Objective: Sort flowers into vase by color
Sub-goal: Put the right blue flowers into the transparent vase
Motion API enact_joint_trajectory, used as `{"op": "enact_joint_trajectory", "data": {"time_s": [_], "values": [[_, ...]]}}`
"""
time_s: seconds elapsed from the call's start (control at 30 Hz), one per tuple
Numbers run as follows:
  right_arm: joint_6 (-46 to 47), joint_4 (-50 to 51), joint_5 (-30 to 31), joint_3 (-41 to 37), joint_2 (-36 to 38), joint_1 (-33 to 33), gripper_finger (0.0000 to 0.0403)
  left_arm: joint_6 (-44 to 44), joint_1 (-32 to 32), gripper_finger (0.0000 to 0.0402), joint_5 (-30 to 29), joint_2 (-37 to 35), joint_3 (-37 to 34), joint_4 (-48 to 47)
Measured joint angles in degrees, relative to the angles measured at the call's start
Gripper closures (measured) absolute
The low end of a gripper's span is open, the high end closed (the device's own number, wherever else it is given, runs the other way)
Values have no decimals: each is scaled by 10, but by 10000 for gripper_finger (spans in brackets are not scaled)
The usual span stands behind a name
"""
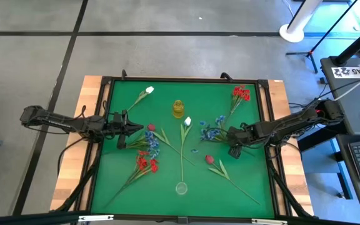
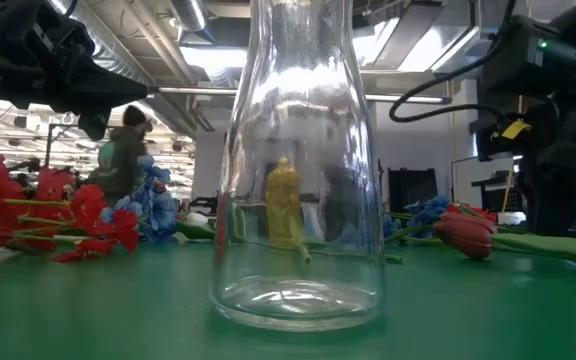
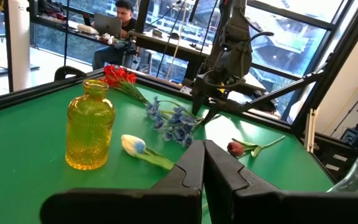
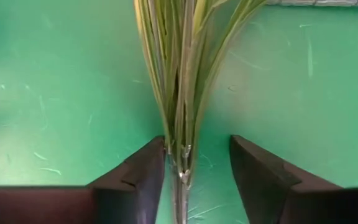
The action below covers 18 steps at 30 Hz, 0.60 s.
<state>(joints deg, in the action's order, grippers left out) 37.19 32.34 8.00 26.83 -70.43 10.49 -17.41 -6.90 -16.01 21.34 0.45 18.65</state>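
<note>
Progress: essentially zero, judging by the layout. No flower is in a vase yet.

Left to right on the green felt table top [image 1: 120,187]:

- Left gripper [image 1: 136,129] sits at the mat's left side, fingers pressed together and holding nothing, pointing toward the centre. Looks parked.
- Just right of it: a dark pink-red rosebud [image 1: 151,127] on a long stem, a blue cluster flower [image 1: 151,145] and, nearer the front, a red cluster flower [image 1: 146,164]. All flat on the mat.
- Far left-centre: a white bud on a green stem [image 1: 149,90], lying alone.
- Centre: the small yellow ribbed glass bottle vase [image 1: 178,109] toward the back, empty. A second white bud flower [image 1: 187,121] lies in front of it, stem running toward the clear glass carafe vase [image 1: 181,187] at the front edge, also empty.
- Right of centre: second dark rosebud [image 1: 209,159], second blue cluster [image 1: 214,132], second red cluster [image 1: 240,94] at the back.
- Right gripper [image 4: 196,163] is down on the mat with fingers spread either side of a bundle of green stems [image 4: 180,81], which seem to be the blue cluster's; not clamped yet.

Remaining: all eight stems visible still to sort.
</note>
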Motion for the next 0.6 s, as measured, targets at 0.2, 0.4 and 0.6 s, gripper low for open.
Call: {"op": "enact_joint_trajectory", "data": {"time_s": [0.2, 0.4, 0.6], "values": [[-3, -9, 2, -1, -1, 0, 340, 0, 0, 401, 0, 0, 0, 0], [-2, -16, 6, 6, 8, 0, 380, 0, 0, 401, 0, 0, 0, 0], [-1, -26, 41, 39, 64, 0, 394, 0, 0, 401, 0, 0, 0, 0]]}}
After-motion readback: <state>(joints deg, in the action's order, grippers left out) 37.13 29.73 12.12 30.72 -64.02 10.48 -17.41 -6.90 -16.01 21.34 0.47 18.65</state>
